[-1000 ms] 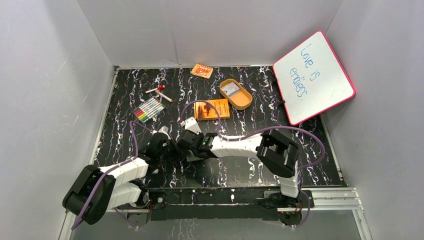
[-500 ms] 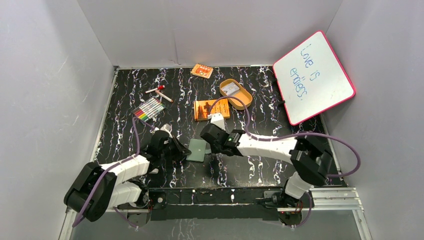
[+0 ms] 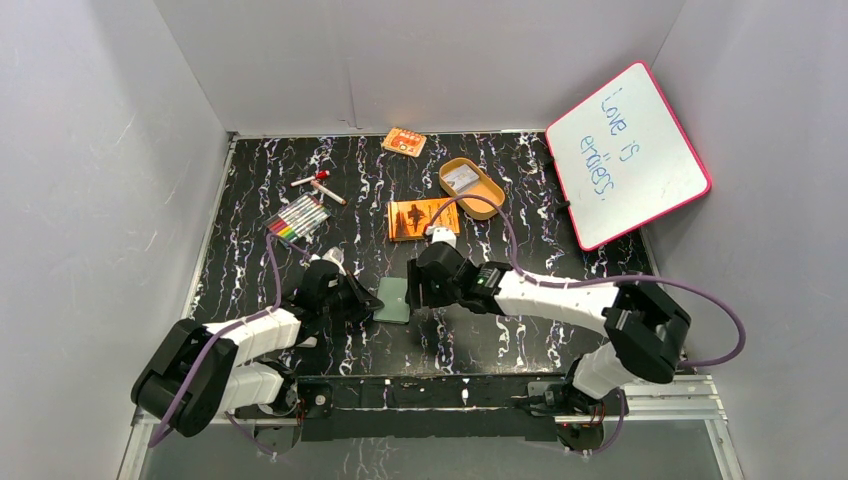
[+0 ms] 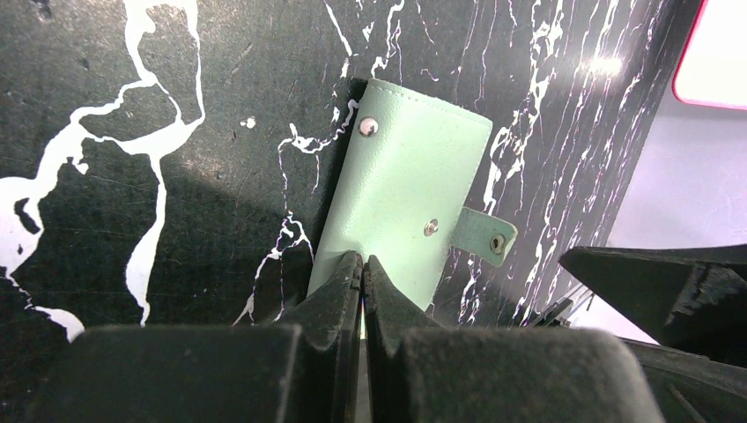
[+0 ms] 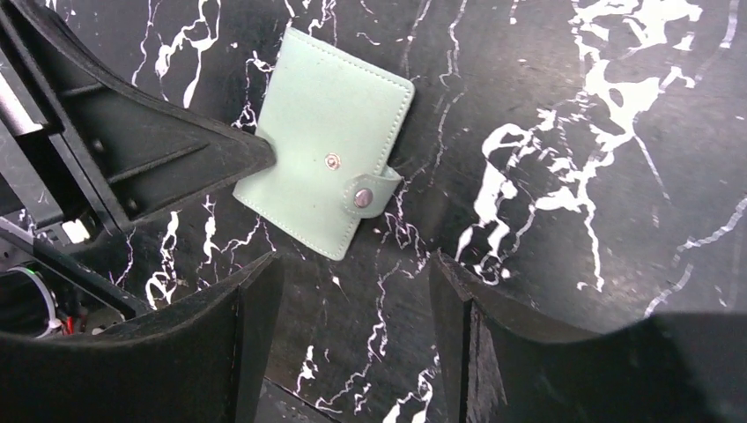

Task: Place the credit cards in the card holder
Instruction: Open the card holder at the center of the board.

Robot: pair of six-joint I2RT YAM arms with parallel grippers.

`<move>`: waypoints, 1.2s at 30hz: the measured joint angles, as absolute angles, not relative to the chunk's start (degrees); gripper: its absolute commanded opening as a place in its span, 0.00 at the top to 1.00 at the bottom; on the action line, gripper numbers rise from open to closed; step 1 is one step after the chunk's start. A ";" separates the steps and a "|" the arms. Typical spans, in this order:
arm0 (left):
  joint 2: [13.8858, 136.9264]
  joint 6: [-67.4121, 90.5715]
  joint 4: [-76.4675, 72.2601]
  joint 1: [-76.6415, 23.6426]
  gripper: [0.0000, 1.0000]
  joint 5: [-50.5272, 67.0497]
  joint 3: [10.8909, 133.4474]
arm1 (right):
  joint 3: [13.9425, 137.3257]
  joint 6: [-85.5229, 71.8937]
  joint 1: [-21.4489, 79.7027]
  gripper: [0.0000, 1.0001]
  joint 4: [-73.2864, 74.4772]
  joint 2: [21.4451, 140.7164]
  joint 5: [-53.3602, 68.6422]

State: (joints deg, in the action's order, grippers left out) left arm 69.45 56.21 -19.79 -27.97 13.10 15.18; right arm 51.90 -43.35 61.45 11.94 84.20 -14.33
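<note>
The card holder (image 3: 393, 299) lay folded shut on the black marbled counter (image 3: 520, 240) at the lower centre of the overhead view. Its snap tab (image 4: 483, 236) hung loose, clear of the stud (image 4: 431, 227) on the cover. The left claw (image 4: 362, 275) was closed tight on the holder's near edge, at the bottom of the left wrist view. The right claw (image 5: 354, 264) hovered open just to the holder's right, with nothing between its fingers. Neither claw carried a card, and the folded cover hid the pockets. The job looked to be in its early stage, with the holder unfastened and steadied but not yet opened and no card yet fetched. Something flat and grey sat in the tan oval tin (image 3: 470, 187) at upper centre, near the orange book (image 3: 422, 218). Whether it was a card could not be told.
</note>
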 measured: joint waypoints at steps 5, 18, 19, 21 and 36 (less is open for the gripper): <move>69.45 56.25 -19.79 -27.97 1.00 13.10 15.18 | 54.37 -43.16 61.14 0.29 10.48 89.58 -11.94; 69.08 56.55 -19.70 -27.97 1.00 12.99 15.05 | 58.85 -42.81 58.78 0.62 12.91 98.13 -12.01; 69.04 56.55 -19.68 -27.97 1.00 12.97 15.03 | 58.83 -42.81 58.46 0.66 12.91 98.10 -12.01; 68.97 56.53 -19.62 -27.97 1.00 12.93 15.03 | 58.76 -42.61 57.84 0.72 12.84 98.13 -11.99; 68.71 55.96 -19.49 -27.97 1.00 13.10 15.03 | 55.22 -41.85 55.96 0.73 8.99 98.10 -7.49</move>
State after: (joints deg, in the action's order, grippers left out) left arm 68.71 55.96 -19.49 -27.97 13.10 15.03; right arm 55.22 -41.85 55.96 8.99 98.10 -7.49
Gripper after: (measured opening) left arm 0.007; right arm 0.273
